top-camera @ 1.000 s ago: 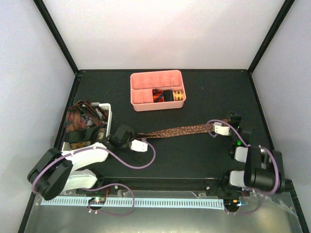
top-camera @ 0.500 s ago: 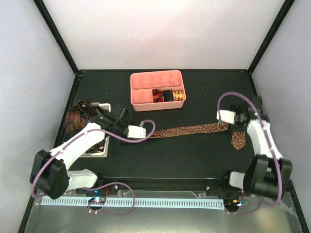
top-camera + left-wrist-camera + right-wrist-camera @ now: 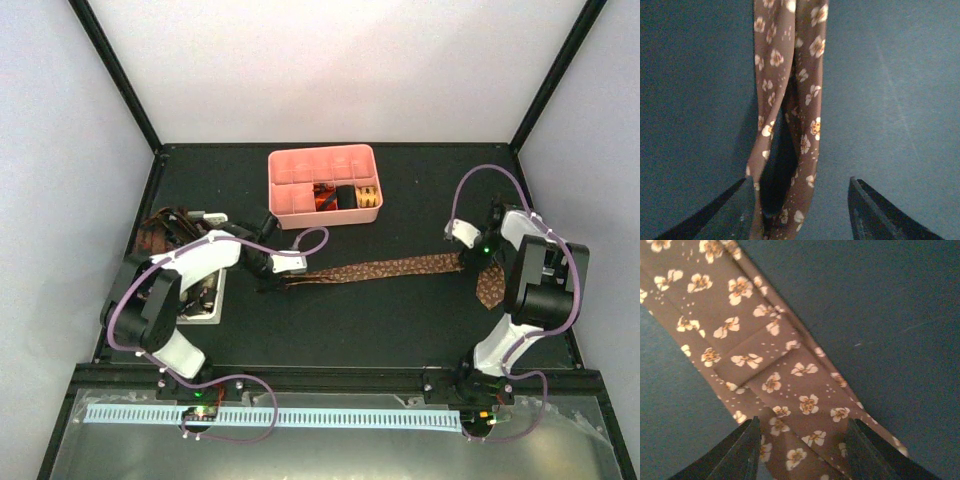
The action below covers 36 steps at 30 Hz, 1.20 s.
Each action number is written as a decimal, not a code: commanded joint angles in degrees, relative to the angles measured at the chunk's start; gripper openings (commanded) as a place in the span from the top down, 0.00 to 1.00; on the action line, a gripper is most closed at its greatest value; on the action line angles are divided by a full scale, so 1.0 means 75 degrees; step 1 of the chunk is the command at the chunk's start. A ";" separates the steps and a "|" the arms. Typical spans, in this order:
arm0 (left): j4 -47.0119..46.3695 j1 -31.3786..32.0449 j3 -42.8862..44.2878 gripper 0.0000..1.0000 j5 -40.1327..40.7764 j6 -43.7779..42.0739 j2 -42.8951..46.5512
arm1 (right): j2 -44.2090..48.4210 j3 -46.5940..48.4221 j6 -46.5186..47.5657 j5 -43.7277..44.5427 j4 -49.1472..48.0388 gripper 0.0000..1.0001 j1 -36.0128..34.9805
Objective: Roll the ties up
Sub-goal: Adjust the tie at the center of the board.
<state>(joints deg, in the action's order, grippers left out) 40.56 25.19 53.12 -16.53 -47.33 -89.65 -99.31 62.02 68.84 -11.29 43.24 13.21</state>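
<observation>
Nearest the arms, well on the near-right side of the pink tray (image 3: pixel 300 222), the broad tip of the brown tie (image 3: pixel 390 268) lay bent off at an angle. The rest of it ran flat across the table (image 3: pixel 380 330) as a band on the tray's near side, ending near the tray's near-left corner.

The right hand (image 3: pixel 802 422) sat over the broad part, its 2 fingers apart with flat cloth filling the gap. I could not tell whether they already gripped the cloth. If it closed there, the risk was a crooked start. With the tip kinked sideways beyond the hand, a roll would likely wind askew and cone out.

At the narrow end, the left hand (image 3: pixel 800 190) stood spread around cloth that was twisted into 2 strands and hugged 1 finger, leaving a gap to the other. Closing like that could catch only 1 strand, and the end might then slip free once tension came on. A pull from both hands at once could also drag the band out of the weaker grip.

The left arm's purple cable (image 3: pixel 312 240) looped just beside the tray's near wall and might snag it.

Left of the tray, more ties (image 3: pixel 165 235) were heaped by the white basket (image 3: pixel 208 312). Rolled ties (image 3: pixel 345 197) sat in the tray's compartments.
</observation>
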 commanded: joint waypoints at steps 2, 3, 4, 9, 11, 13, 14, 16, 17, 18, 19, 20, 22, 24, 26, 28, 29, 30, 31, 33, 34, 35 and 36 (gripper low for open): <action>-0.0230 -0.0008 -0.0288 0.67 0.0408 -0.0281 0.0013 | 0.0229 -0.0415 -0.0185 0.0173 0.0196 0.54 0.0137; -0.0338 0.0002 -0.0541 0.71 0.0458 -0.0462 0.0208 | 0.0331 -0.0489 -0.0124 0.0178 0.0269 0.56 0.0172; -0.0546 0.0000 -0.0832 0.75 0.0563 -0.0665 0.0443 | 0.0443 -0.0589 -0.0053 0.0197 0.0306 0.56 0.0207; -0.1492 0.0171 -0.2395 0.86 0.1032 -0.1768 0.1754 | 0.0842 -0.0823 0.0336 0.0254 0.0712 0.59 0.0488; -0.1792 0.0317 -0.2807 0.90 0.1385 -0.2018 0.2072 | 0.0771 -0.0412 0.0253 0.0023 0.1151 0.58 0.0734; -0.1888 0.0431 -0.3020 0.93 0.1798 -0.2192 0.2120 | 0.0591 0.0141 0.0111 -0.0263 0.1664 0.56 0.0998; -0.1913 0.0472 -0.3108 0.93 0.2004 -0.2277 0.2374 | 0.0512 0.0396 0.0041 -0.0392 0.1876 0.55 0.1112; -0.1751 0.0480 -0.3148 0.76 0.2082 -0.2328 0.2684 | 0.0418 0.0725 -0.0187 -0.0516 0.2143 0.54 0.1236; -0.1391 0.0486 -0.3061 0.65 0.1905 -0.2285 0.2919 | 0.0438 0.0795 -0.0196 -0.0548 0.2226 0.54 0.1264; -0.1026 0.0479 -0.2920 0.56 0.1638 -0.2212 0.3158 | 0.0508 0.0802 -0.0186 -0.0559 0.2251 0.53 0.1272; -0.0641 0.0462 -0.2706 0.49 0.1242 -0.2077 0.3393 | 0.0599 0.0772 -0.0182 -0.0527 0.2205 0.52 0.1273; -0.0216 0.0431 -0.2405 0.43 0.0823 -0.1907 0.3500 | 0.0657 0.0762 -0.0279 -0.0476 0.2076 0.51 0.1279; 0.0352 0.0419 -0.1702 0.35 0.0163 -0.1463 0.3419 | 0.0591 0.0911 -0.0804 -0.0362 0.1815 0.48 0.1300; 0.0533 0.0421 -0.1246 0.33 -0.0104 -0.1010 0.3209 | 0.0203 0.1381 -0.1523 -0.0325 0.1899 0.47 0.1353; 0.0455 0.0412 -0.1025 0.32 -0.0159 -0.0648 0.3076 | -0.0217 0.1793 -0.1860 -0.0448 0.2352 0.45 0.1462; 0.0183 0.0412 -0.0951 0.30 -0.0088 -0.0308 0.2987 | -0.0315 0.1833 -0.2109 -0.0527 0.2408 0.38 0.1662; 0.0062 0.0407 -0.0951 0.29 -0.0076 -0.0184 0.2942 | -0.0344 0.1781 -0.2302 -0.0504 0.2280 0.34 0.1786; -0.0068 0.0414 -0.0979 0.29 -0.0064 -0.0086 0.2896 | -0.0425 0.1779 -0.2498 -0.0505 0.2182 0.33 0.1906; -0.0202 0.0409 -0.0998 0.29 -0.0071 0.0009 0.2870 | -0.0580 0.1865 -0.2705 -0.0552 0.2199 0.33 0.2029; -0.0485 0.0414 -0.1053 0.28 -0.0080 0.0165 0.2809 | -0.1011 0.2187 -0.3026 -0.0770 0.2427 0.33 0.2257; -0.0587 0.0407 -0.1079 0.28 -0.0061 0.0218 0.2749 | -0.1217 0.2288 -0.3209 -0.0886 0.2500 0.33 0.2344; -0.0681 0.0411 -0.1102 0.28 -0.0033 0.0252 0.2674 | -0.1382 0.2319 -0.3368 -0.0956 0.2523 0.33 0.2390; -0.0752 0.0407 -0.1124 0.28 0.0018 0.0298 0.2603 | -0.1502 0.2283 -0.3476 -0.0992 0.2505 0.32 0.2397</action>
<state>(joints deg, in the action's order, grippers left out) 38.50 28.53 44.73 -15.07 -48.80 -68.55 -106.61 77.71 49.87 -15.57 60.23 29.69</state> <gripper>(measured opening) 0.722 0.671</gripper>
